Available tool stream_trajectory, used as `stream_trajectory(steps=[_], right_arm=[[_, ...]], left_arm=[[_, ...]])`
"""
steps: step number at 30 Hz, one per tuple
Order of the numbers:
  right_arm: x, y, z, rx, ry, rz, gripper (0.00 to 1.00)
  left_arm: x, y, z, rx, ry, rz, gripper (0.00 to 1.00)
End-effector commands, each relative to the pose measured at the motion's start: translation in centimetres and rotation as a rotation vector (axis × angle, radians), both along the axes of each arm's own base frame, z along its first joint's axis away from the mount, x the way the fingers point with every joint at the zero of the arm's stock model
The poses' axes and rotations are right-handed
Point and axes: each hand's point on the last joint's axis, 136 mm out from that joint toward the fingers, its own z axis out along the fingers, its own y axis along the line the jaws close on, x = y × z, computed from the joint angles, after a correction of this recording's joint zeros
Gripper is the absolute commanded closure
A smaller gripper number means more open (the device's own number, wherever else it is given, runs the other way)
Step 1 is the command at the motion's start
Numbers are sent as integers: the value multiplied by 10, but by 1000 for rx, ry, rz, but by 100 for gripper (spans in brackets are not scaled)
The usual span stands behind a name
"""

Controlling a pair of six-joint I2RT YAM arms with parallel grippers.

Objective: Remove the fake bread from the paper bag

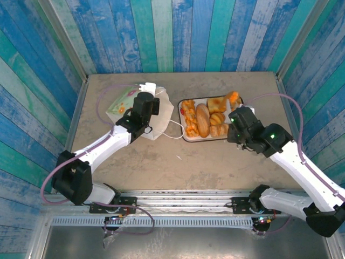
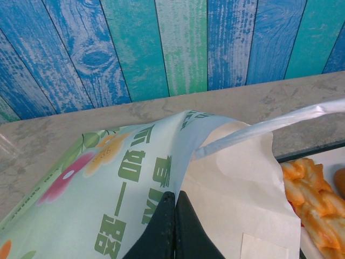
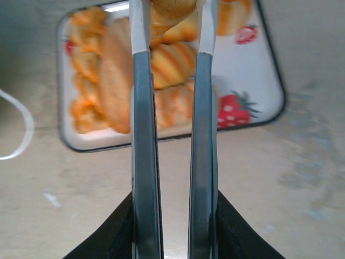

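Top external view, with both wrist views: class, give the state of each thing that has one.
paper bag, on the table, edge pinched
left gripper, shut on the paper bag
right gripper, shut on a fake bread piece above the tray
tray, holding fake bread

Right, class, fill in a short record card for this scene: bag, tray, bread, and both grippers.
Paper bag: white, on the table, left of the tray
Tray: strawberry print, holding several pastries
Left gripper: shut on the paper bag's edge
Right gripper: shut on one bread piece, by the tray
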Motion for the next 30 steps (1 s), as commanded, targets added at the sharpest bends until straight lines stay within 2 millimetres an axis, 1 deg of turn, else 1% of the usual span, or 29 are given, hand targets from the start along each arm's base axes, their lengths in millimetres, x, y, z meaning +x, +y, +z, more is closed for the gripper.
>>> stream_trajectory(steps=[1, 5, 9, 12, 22, 30], right_arm=[[-3, -39, 0, -142, 28, -69, 74], [1, -59, -1, -218, 51, -118, 74], [6, -67, -4, -259, 70, -131, 73], [11, -71, -10, -304, 95, -141, 73], [29, -73, -33, -427, 197, -125, 73], [36, -73, -48, -498, 272, -107, 72]], left_arm=[[-9, 1, 37, -87, -89, -13, 100], [-11, 0, 36, -99, -87, -19, 100], [-11, -1, 33, -103, -83, -25, 100], [-12, -1, 32, -103, -80, -28, 100], [-13, 0, 30, -97, -78, -26, 100], [-11, -1, 30, -91, -78, -26, 100]])
